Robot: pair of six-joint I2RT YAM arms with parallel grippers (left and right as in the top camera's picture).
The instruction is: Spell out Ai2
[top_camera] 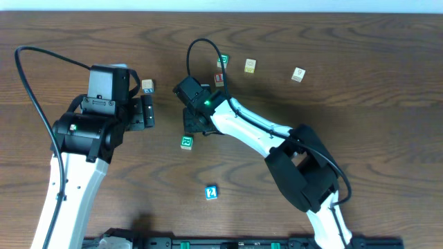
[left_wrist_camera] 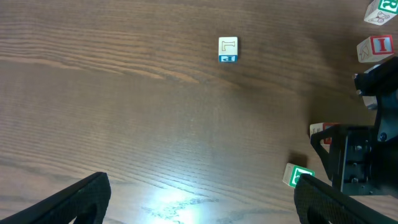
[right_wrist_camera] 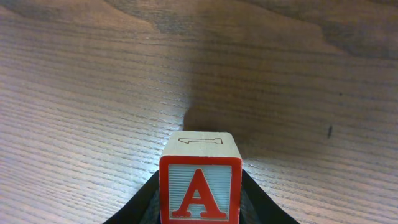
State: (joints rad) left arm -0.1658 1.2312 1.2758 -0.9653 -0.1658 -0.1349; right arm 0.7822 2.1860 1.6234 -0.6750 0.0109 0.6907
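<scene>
My right gripper (top_camera: pixel 195 124) is opening around a wooden block with a red letter A (right_wrist_camera: pixel 200 180), low over the table at centre. The block also shows in the left wrist view (left_wrist_camera: pixel 321 130). A block with a red I (top_camera: pixel 219 78) lies just behind the right gripper and shows in the left wrist view (left_wrist_camera: pixel 376 48). A blue block marked 2 (top_camera: pixel 212 192) lies near the front centre. My left gripper (top_camera: pixel 147 113) is open and empty over bare table (left_wrist_camera: pixel 205 208), left of the right gripper.
A green-faced block (top_camera: pixel 186 142) lies just in front of the right gripper, also in the left wrist view (left_wrist_camera: pixel 297 176). A blue-sided block (top_camera: pixel 147 86) sits behind the left gripper. A green block (top_camera: pixel 223 61), a yellow block (top_camera: pixel 250 66) and another block (top_camera: pixel 297 74) lie at the back.
</scene>
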